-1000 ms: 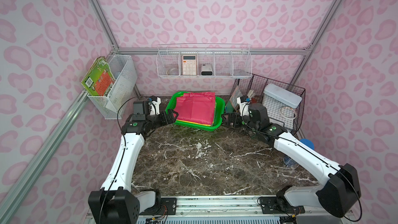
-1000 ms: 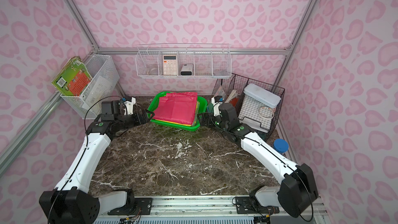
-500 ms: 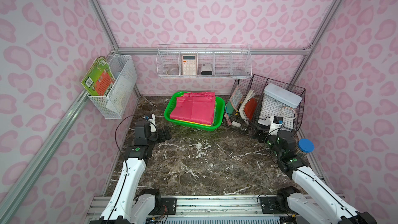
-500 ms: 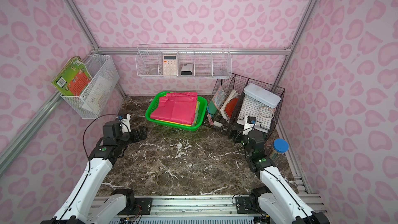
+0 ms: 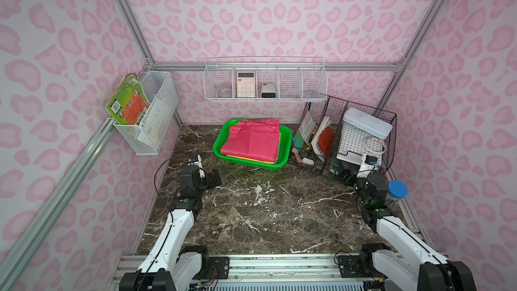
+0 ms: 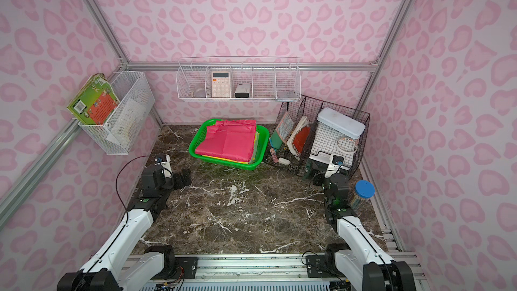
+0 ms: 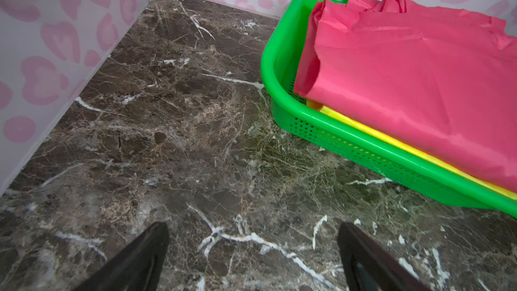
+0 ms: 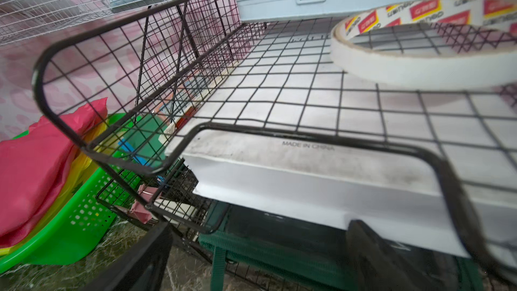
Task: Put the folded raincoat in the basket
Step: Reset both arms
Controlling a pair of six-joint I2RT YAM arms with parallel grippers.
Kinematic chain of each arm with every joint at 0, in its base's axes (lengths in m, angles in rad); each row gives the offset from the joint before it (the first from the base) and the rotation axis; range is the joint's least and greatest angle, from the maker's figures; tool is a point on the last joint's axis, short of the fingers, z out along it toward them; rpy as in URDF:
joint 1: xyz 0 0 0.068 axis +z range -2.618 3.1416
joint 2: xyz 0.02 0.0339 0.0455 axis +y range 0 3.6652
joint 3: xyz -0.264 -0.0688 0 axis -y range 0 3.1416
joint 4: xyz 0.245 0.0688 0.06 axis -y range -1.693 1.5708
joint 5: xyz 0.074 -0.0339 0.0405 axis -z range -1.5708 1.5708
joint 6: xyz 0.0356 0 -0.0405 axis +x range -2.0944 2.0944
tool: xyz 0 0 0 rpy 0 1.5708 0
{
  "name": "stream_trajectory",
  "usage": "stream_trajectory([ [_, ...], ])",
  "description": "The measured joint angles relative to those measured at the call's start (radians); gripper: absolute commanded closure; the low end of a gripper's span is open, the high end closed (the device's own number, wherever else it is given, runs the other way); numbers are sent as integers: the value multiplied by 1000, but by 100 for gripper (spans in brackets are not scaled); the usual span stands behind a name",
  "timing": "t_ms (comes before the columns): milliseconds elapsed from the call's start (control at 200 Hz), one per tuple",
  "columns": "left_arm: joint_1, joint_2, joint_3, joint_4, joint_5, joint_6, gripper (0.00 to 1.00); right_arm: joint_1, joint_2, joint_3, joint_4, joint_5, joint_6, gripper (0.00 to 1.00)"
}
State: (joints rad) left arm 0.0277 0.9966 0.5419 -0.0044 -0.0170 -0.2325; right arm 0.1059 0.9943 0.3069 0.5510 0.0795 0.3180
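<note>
Both top views are showing the left tool (image 5: 214,179) drawn back from the green basket (image 5: 249,166) toward the worktop's (image 5: 265,219) left edge, its jaws spreading wide and holding nothing, as the left wrist view confirms. Further right, the pink folded raincoat (image 5: 253,141) is lying inside the basket near the back edge, resting on a yellow folded sheet (image 7: 363,132). The right tool (image 5: 345,173) is retreating too, now sitting by the black wire rack (image 8: 37,79) at the right edge, jaws wide apart and gripping nothing. With both arms withdrawing and the raincoat lying released, the task is looking finished.
</note>
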Motion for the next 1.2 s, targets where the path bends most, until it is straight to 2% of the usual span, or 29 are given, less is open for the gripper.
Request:
stream_trajectory([
  [230, 0, 119, -3, 124, -27, 23, 2, -21, 79, -5, 115, 50, -42, 0],
  [525, 0, 185, -43, 283, -29, 34, 2, -68, 190, -29, 287, 114, -138, 0],
  [815, 0, 267, -65, 425, -30, 109, 2, -68, 361, -100, 643, 127, -177, 0],
  [935, 0, 294, -101, 496, -29, 143, 2, -68, 403, -115, 735, 121, -190, 0],
  [1050, 0, 346, -137, 578, -28, 165, 2, -68, 467, -134, 841, 121, -198, 0],
  [1145, 0, 402, -161, 654, -25, 183, 2, -68, 552, -168, 999, 119, -209, 0],
  [1205, 0, 442, -167, 700, -21, 183, 2, -68, 550, -164, 1007, 118, -210, 0],
])
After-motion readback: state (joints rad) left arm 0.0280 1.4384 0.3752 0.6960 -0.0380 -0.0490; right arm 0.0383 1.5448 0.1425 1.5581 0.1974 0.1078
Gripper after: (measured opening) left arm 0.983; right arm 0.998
